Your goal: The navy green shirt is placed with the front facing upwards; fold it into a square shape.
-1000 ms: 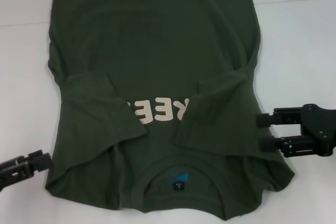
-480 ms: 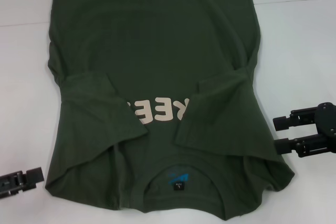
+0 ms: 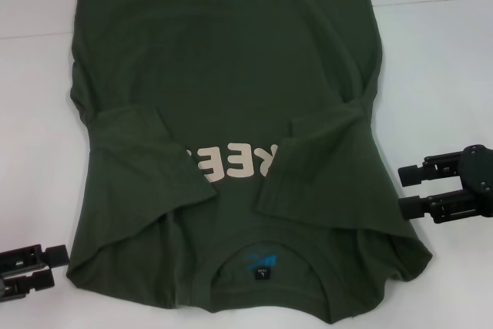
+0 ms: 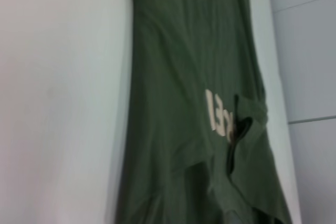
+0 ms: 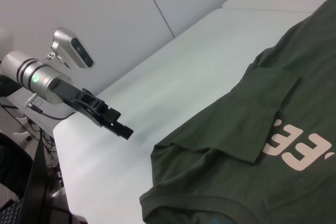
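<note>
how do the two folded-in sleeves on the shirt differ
The left sleeve covers the end of the lettering, its corner pointing at it. The right sleeve covers the start and looks wider, with a longer straight hem. Both lie folded flat onto the shirt chest.

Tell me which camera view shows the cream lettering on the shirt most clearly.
The head view: the cream lettering lies central on the dark green shirt, its ends covered by both folded-in sleeves. The right wrist view catches it at the frame edge; the left wrist view shows it blurred.

White table; green shirt flat on it, seemingly w/ sleeves folded in.
</note>
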You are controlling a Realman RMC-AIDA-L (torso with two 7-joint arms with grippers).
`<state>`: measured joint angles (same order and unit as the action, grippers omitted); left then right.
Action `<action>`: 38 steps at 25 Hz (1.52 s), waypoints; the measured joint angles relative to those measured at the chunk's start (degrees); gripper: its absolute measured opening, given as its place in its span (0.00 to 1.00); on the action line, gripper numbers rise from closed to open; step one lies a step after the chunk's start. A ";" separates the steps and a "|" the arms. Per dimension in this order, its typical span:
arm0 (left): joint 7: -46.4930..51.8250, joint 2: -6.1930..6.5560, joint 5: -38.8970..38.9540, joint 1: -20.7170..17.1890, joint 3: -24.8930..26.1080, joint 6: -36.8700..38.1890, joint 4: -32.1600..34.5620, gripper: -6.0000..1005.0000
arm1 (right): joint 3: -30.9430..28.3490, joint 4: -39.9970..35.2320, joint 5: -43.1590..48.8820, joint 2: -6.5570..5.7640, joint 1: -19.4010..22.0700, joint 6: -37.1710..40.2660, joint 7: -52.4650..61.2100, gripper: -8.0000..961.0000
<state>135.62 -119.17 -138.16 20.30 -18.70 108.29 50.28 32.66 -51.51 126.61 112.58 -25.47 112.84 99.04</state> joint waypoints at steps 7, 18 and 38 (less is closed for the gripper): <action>0.75 -0.12 -1.07 0.31 -1.06 -2.69 -0.10 0.77 | -0.54 0.02 0.05 0.53 0.22 0.00 0.01 0.80; 0.92 -0.19 -1.39 0.24 -1.08 -4.27 -0.10 0.76 | -0.59 0.46 -0.01 0.88 -0.28 0.00 0.01 0.80; 1.58 -0.11 -2.98 2.15 -5.78 -11.26 -3.03 0.76 | -0.67 0.76 -0.22 1.15 -0.28 0.32 0.01 0.80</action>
<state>137.19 -119.27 -141.14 22.45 -24.47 97.03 47.24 31.99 -50.75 126.39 113.73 -25.75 113.17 99.05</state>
